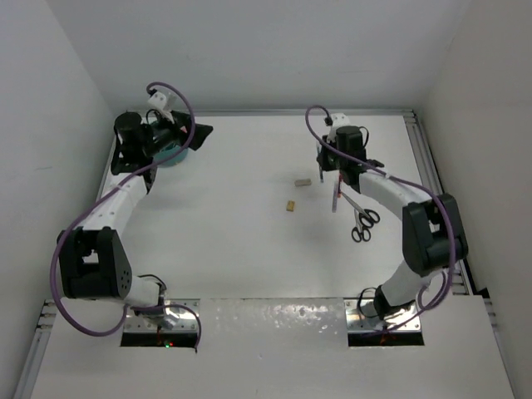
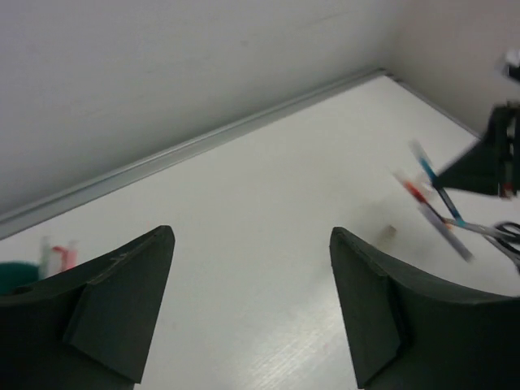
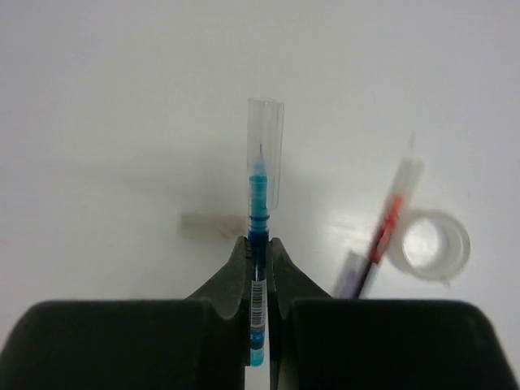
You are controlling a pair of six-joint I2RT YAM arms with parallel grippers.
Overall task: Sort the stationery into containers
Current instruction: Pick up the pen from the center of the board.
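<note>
Right gripper clenched on the blue pen (clear cap fitted) near the red pen and tape roll; left gripper spread wide beside the teal tub.

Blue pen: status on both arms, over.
Right jaws shut on blue pen. Left jaws open, empty, by the tub. Red pen and tape roll beside it, clear of the jaws.

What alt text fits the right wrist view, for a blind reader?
The right gripper is shut on a blue pen. Right of it in the picture lie a red pen and a white tape roll; a small block lies left.
</note>
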